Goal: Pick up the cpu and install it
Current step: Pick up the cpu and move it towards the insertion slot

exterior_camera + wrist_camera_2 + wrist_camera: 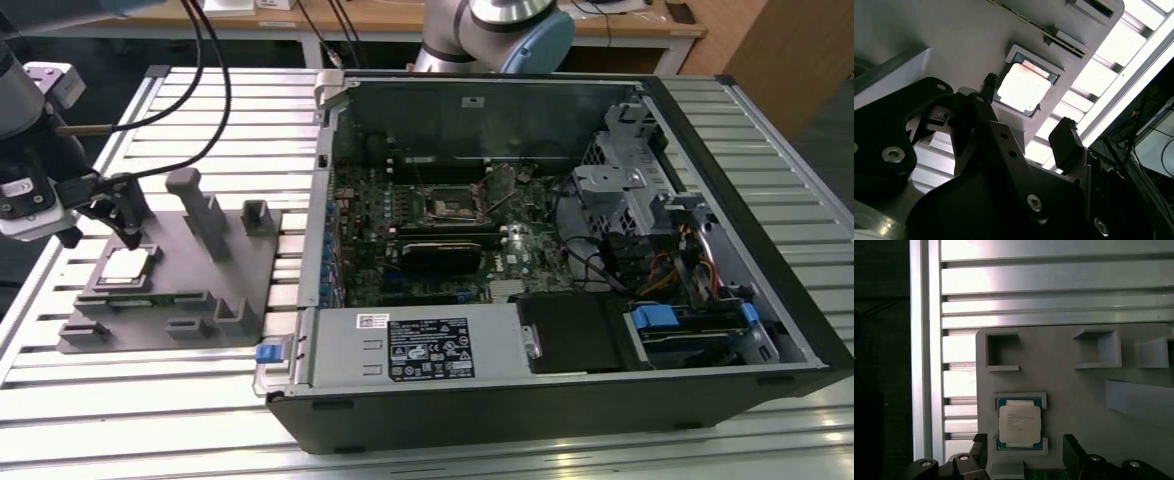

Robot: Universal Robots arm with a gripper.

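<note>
The end effector [100,238] hangs open over the cpu [126,264], one finger [979,442] on either side and neither touching the chip. The cpu lies flat in its recess on the grey tray [134,322], beside a green memory stick [147,297]. Upright tray posts [200,212] stand just behind. Farther to the exterior view's right on the slatted table [160,400] sits the open computer case [561,400], with its socket [451,203] uncovered.

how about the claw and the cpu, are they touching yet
Apart. In the first wrist view the open claw straddles the cpu, with grey tray showing between each finger and the chip.
</note>
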